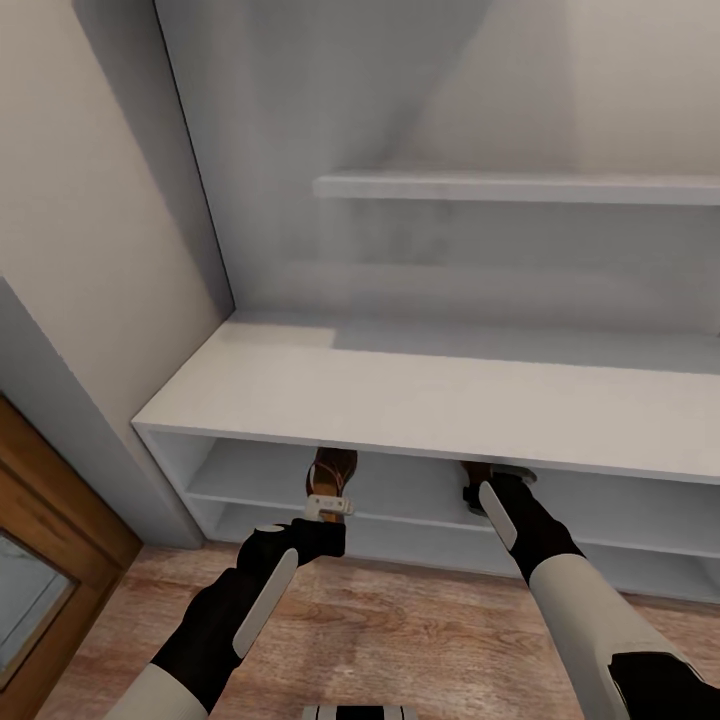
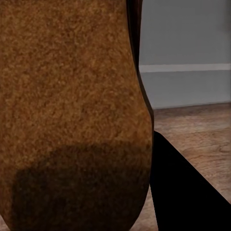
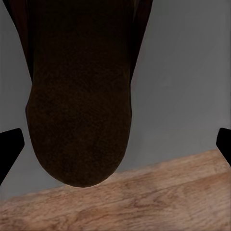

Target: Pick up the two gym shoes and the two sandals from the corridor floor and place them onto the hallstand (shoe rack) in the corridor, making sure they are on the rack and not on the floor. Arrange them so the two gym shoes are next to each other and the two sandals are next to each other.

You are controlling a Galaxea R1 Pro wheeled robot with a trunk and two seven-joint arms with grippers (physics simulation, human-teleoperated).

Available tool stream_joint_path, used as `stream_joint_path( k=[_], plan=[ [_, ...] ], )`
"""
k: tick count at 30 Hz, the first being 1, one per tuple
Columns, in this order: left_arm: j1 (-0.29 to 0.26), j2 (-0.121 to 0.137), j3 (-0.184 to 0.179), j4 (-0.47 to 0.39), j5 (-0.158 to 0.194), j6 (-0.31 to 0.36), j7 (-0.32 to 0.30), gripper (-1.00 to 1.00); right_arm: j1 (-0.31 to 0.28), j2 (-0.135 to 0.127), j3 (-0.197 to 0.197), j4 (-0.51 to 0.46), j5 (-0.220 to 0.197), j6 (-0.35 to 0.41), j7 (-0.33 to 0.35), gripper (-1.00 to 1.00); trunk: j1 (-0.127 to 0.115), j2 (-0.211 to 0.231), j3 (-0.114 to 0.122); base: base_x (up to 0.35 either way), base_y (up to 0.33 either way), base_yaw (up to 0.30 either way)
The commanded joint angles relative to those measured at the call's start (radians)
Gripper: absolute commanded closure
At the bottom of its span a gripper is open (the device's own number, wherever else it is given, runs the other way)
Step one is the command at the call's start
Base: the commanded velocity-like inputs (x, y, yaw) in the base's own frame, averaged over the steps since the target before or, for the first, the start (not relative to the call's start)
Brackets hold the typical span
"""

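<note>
1. Head view:
   - Left end effector (image 1: 328, 506) clamped on the left sandal (image 1: 334, 468), held at the front edge of the hallstand (image 1: 420, 395), just under its flat top.
   - Right end effector (image 1: 487, 492) reaching in beside the right sandal (image 1: 473, 474), mostly hidden by that top.
   - Well apart, so at risk of ending up too far from each other to count as a pair.
   - Risk also of knocking the white top's lip or catching the shelf edge, and of a flat sole sliding off smooth painted board onto the wood-plank corridor floor (image 1: 400, 640).

2. Left wrist view:
   - Grainy, suede-like tan-brown surface, rounded at the end, pressed against one black finger (image 2: 183, 197).
   - Thin and flat, so likely to pivot or slip in a narrow pinch.

3. Right wrist view:
   - Dark brown rounded sandal end seen against grey-white panel and grained floor.
   - Black fingertips (image 3: 9, 149) spread wide, clear of the sandal: open.
   - Cannot tell whether fully seated on the shelf; possible tip forward if not.
</note>
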Motion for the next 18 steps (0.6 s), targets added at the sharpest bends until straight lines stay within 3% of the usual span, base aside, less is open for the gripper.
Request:
stream_joint_path(
  k=[1,12,18],
  plan=[
    [0.0,0.0,0.0,0.0,-0.003,0.0,-0.001,1.0,0.0,0.0,0.0,0.0,0.0,0.0,0.0,-1.0,0.0,0.0,0.0,0.0,0.0,0.0],
    [0.0,-0.001,0.0,0.002,-0.003,-0.001,0.0,1.0,0.0,0.001,0.001,0.0,-0.001,0.0,0.001,-1.0,0.0,0.0,0.0,-0.002,0.0,0.0],
    [0.0,-0.001,0.0,0.003,-0.004,-0.001,0.001,1.0,0.002,0.001,0.001,-0.002,-0.002,0.002,0.004,-1.0,0.0,0.0,0.0,-0.142,-0.041,0.0]
  ],
)
